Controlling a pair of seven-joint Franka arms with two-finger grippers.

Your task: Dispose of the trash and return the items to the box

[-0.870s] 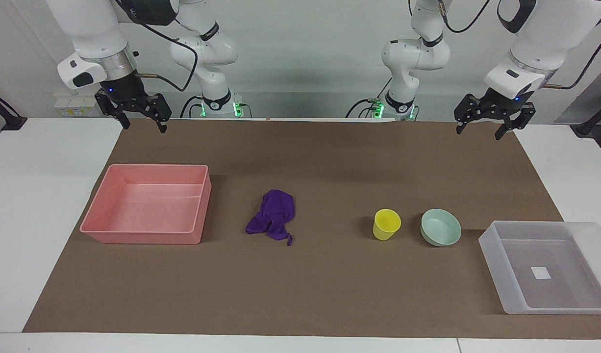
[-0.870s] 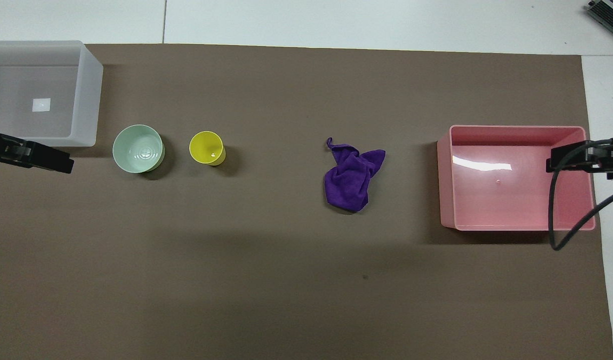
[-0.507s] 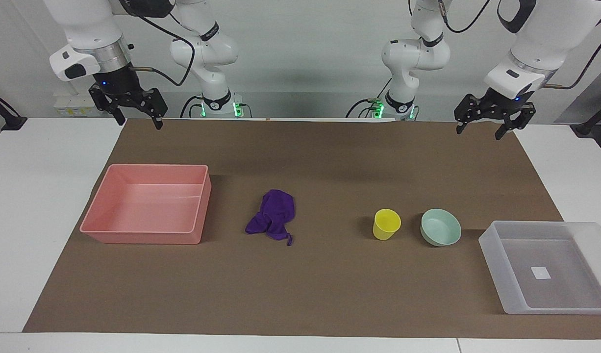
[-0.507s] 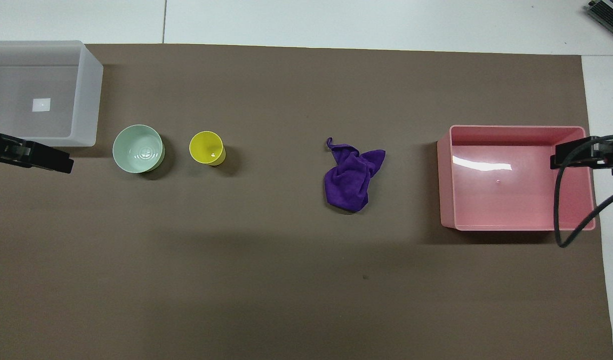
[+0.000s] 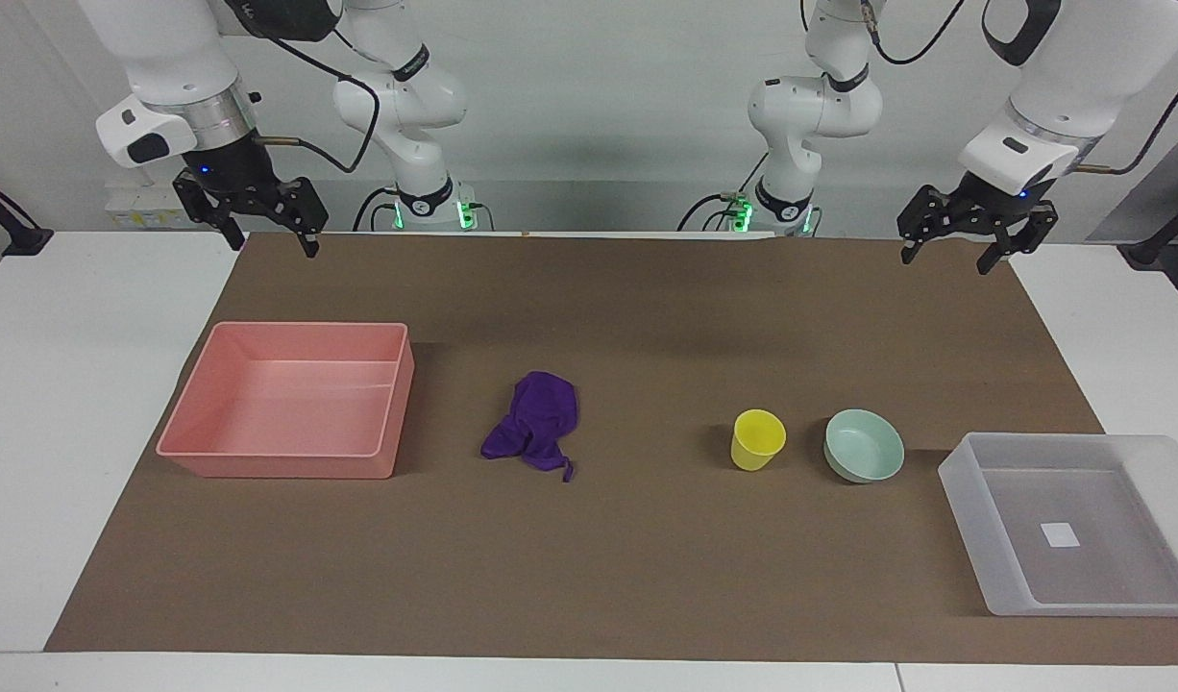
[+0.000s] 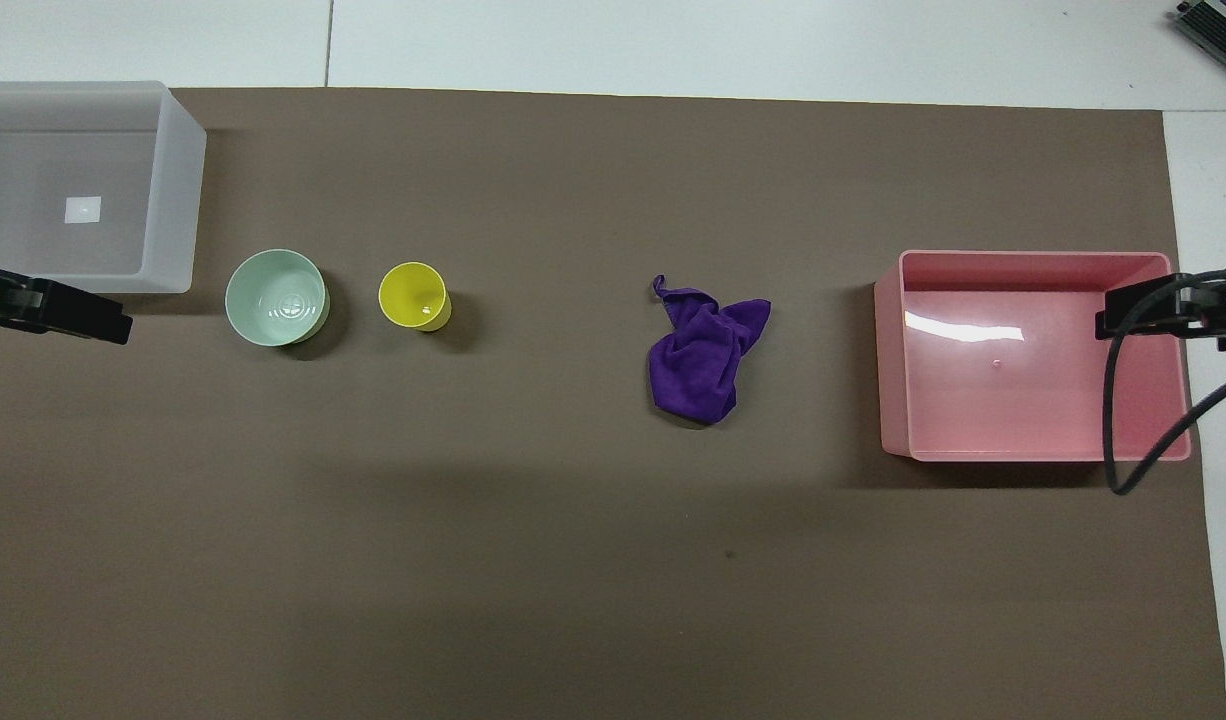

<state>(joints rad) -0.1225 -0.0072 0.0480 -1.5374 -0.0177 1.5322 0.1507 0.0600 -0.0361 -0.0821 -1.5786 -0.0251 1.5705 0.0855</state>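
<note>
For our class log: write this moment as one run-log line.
left gripper: open, raised, waiting | right gripper: open, raised | cloth, cup, bowl: on mat | box: empty

Bright, even overhead light. Soft shadow bands across brown mat (image 5: 589, 577). White glare streak on pink tray (image 6: 1163, 262) floor. Both views sharp, no visible edge distortion.

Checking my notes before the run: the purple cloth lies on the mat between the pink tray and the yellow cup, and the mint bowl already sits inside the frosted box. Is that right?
One thing is wrong: the mint bowl is not in the frosted box. It stands on the mat beside the yellow cup, as the overhead view shows. The purple cloth does lie between the pink tray and the cup.
</note>
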